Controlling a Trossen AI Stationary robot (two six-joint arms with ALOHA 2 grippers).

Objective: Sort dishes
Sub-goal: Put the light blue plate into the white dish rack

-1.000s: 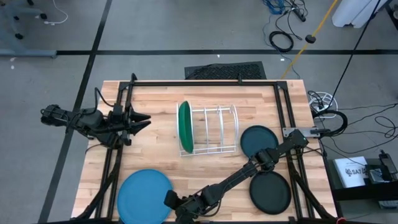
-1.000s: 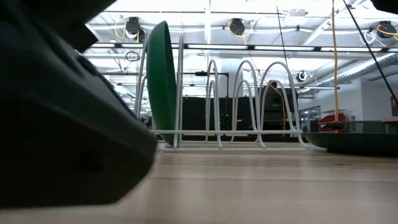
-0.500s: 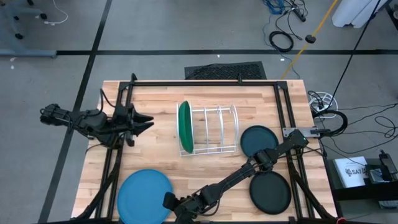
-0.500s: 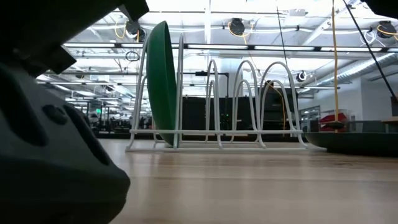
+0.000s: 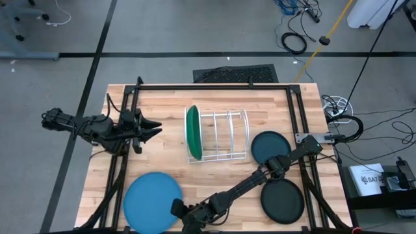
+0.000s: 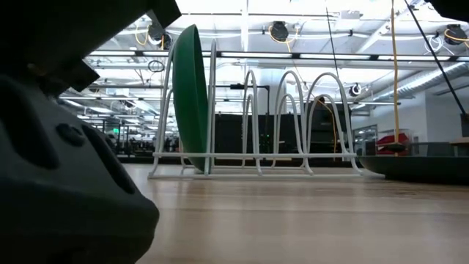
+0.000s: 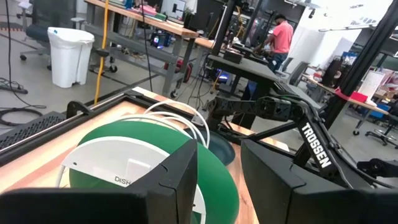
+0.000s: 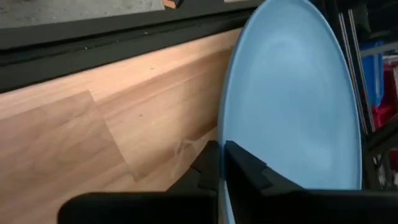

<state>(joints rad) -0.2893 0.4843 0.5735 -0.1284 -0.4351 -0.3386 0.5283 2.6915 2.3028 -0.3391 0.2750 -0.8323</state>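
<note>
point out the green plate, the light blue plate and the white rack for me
green plate (image 5: 193, 133), high view, its upright face.
light blue plate (image 5: 151, 201), high view, its centre.
white rack (image 5: 229, 155), high view, its near base wire.

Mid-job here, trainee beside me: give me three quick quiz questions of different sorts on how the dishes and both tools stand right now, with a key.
1. True or false: the green plate lies flat on the table.
2. Which plate is the right tool clamped on? A) black plate B) light blue plate C) dark teal plate
3. Fill in: the left tool is ____ and holds nothing, left of the white wire rack.

Key
1. False: it stands on edge in the rack's leftmost slot.
2. B: the fingers pinch its rim near the table's front edge.
3. open
</note>
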